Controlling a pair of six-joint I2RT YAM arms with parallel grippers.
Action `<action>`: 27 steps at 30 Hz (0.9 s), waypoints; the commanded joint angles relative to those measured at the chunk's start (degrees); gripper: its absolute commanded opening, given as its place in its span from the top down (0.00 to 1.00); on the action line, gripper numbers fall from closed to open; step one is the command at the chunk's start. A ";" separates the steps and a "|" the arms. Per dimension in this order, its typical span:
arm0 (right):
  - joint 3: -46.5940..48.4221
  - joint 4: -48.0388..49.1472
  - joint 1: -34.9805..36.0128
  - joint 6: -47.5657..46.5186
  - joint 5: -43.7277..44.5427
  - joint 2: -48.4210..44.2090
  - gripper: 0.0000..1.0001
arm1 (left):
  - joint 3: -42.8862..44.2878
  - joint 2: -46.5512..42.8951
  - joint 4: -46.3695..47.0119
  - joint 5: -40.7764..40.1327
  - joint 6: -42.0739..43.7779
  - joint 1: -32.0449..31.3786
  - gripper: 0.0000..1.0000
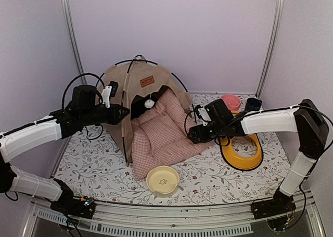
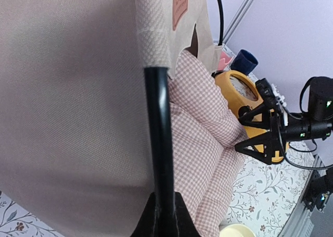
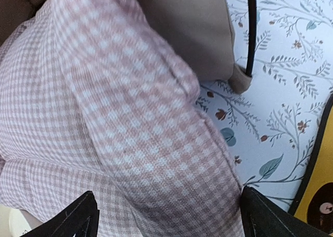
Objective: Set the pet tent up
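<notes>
The tan-beige fabric dome pet tent [image 1: 136,88] stands at the back of the floral-print table cover [image 1: 93,164], its arched doorway facing the arms. The pink-and-white checked cushion [image 1: 161,133] spills out of that doorway. The left gripper [image 2: 165,219] is clamped narrow on the tent's thin black pole [image 2: 158,143] at the front left edge, and the pole's long axis runs upright, away from the fingers. The right gripper [image 3: 169,216] hangs spread wide and empty over the cushion's right edge, with the tent's right front corner just beyond it, up and to the left. The left arm is plainly the nearer, already on the frame. A yellow oval feeder tray [image 1: 244,161] lies right of the tent, and a cream round bowl [image 1: 163,180] sits in front.
</notes>
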 commanded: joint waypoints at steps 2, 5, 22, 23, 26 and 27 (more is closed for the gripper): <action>1.20 4.73 -0.12 1.30 -7.08 3.44 0.19 | -0.81 0.65 4.60 5.45 2.38 -0.79 1.00; 7.11 2.70 1.53 1.95 -8.33 4.10 0.45 | -0.85 1.32 5.26 7.70 3.65 -0.83 1.00; 35.25 -1.68 1.76 10.56 4.16 17.33 0.98 | 0.00 0.89 7.97 19.75 6.04 -1.69 1.00; 35.08 -2.42 1.45 11.19 4.30 18.35 0.98 | 0.58 0.54 7.02 18.06 5.37 -1.65 1.00; 34.17 -4.47 1.25 12.54 4.55 18.83 0.93 | 2.61 0.69 4.11 12.84 3.14 -1.18 1.00; 33.43 -4.74 1.31 12.53 4.44 18.33 0.86 | 3.20 1.05 3.21 10.95 2.08 -0.96 1.00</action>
